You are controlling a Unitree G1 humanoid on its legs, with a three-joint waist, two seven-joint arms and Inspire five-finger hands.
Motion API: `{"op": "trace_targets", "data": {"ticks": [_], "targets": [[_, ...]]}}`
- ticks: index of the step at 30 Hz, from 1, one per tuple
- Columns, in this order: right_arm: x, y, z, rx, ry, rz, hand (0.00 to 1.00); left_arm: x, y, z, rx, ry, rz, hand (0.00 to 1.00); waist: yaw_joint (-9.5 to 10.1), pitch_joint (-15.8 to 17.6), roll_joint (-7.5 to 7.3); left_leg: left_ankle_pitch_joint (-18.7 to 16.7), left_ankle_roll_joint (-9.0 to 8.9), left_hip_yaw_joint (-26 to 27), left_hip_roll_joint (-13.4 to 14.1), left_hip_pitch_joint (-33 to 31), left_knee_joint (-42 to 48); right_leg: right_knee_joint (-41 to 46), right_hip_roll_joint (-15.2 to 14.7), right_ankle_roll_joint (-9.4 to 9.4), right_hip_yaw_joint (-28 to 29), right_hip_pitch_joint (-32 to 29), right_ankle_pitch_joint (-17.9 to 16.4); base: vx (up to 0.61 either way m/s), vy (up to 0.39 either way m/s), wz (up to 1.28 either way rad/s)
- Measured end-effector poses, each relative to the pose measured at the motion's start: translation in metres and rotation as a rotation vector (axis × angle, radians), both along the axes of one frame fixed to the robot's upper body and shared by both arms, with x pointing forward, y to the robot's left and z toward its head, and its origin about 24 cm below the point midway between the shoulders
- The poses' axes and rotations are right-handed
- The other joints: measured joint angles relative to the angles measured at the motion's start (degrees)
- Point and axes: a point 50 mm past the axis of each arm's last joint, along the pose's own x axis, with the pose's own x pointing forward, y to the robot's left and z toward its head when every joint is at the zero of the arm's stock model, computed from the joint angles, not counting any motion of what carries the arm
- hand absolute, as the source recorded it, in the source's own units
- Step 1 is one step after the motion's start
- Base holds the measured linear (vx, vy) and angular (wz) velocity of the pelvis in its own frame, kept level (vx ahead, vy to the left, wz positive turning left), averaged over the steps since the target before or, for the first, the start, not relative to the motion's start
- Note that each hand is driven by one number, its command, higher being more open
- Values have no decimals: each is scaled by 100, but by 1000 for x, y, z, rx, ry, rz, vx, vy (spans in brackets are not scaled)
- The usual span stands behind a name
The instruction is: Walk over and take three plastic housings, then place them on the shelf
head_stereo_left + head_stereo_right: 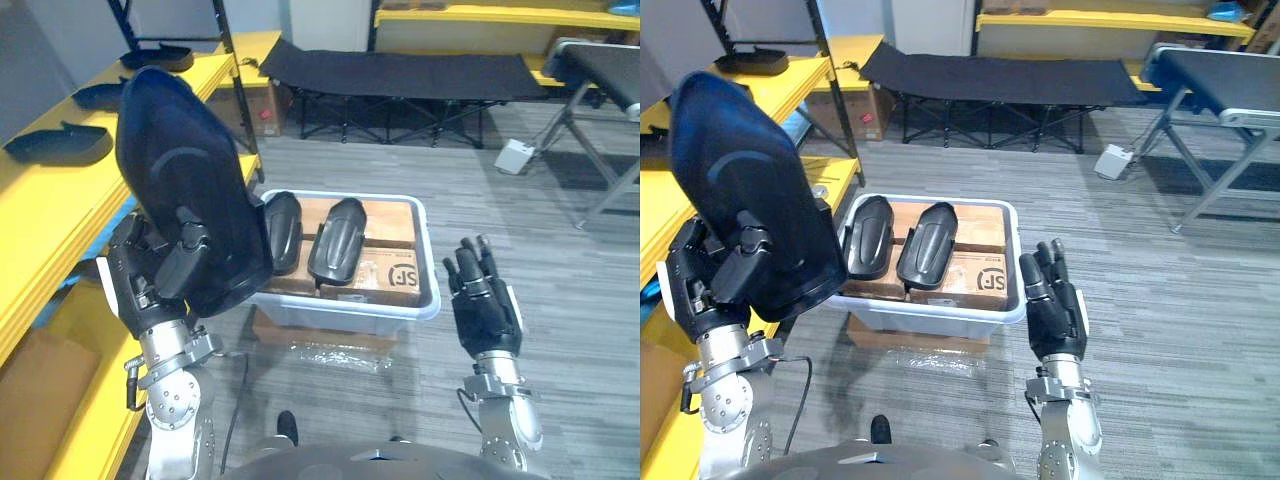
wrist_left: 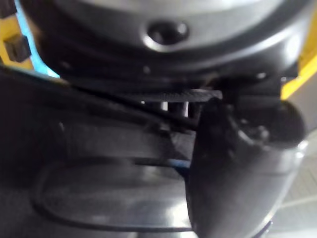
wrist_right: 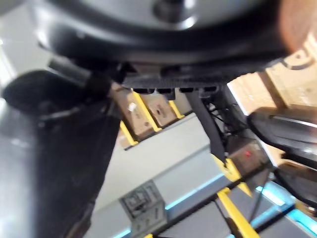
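Left hand (image 1: 140,282): gripping big black plastic housing (image 1: 185,160), raised, near left.
Right hand (image 1: 485,300): fingers straight, empty, right of white plastic bin (image 1: 432,272).
Bin: two more black housings (image 1: 335,240) inside.

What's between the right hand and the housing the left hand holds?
Left eye view: between right hand and held housing sits the white bin with two housings on cardboard boxes.

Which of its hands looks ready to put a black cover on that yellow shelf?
Left: the left hand grips a cover beside the shelf; the right hand is open, empty.
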Motion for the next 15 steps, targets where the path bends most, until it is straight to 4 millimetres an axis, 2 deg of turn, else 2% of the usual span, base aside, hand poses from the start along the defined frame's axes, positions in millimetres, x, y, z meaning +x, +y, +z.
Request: {"op": "trace_targets", "data": {"ticks": [1,3,7,10,11,12,13,14,15], "targets": [[1,4,-4,1,24,28,100,-2,2,-1,-7,3,20,0,27,4,-5,37,27,-68,-11,-22,9,2,2,6,-82,24,3,45,-40,64],[6,25,-18,-11,107,151,100,-13,15,-6,-43,28,112,0,230,4,-15,41,25,-315,-58,-13,10,5,-1,28,-349,188,-57,39,-29,57],[19,54,-16,-74,103,298,100,-37,37,-13,-107,54,254,0,586,9,-45,60,10,-737,-130,-34,9,87,-20,72,-780,394,-230,23,-37,60],[30,59,-9,-80,72,303,100,-58,49,-19,-168,69,318,0,781,12,-133,115,2,-1092,-213,-106,9,308,-78,122,-1181,510,-420,4,-27,68],[32,59,-8,-82,70,294,100,-62,51,-21,-187,67,326,0,782,20,-148,145,15,-1145,-236,-129,2,350,-87,131,-1274,534,-444,-18,-15,95],[33,55,-9,-85,78,265,100,-68,53,-23,-221,63,331,0,772,35,-196,63,62,-921,-234,-217,-8,411,-104,147,-1537,606,-495,-62,1,123],[33,49,-11,-90,97,225,100,-68,53,-24,-245,49,316,0,735,72,-243,14,102,-296,-116,-289,53,419,-99,167,-1887,735,-509,-75,5,140],[31,45,-13,-94,110,202,100,-67,53,-24,-249,42,301,0,691,91,-270,19,157,16,-48,-369,141,446,-103,168,-2060,787,-508,-66,25,160],[27,35,-17,-103,141,149,100,-66,51,-24,-263,23,251,0,660,120,-273,68,244,681,126,-520,339,547,-111,169,-2339,851,-513,-47,39,123]]}}
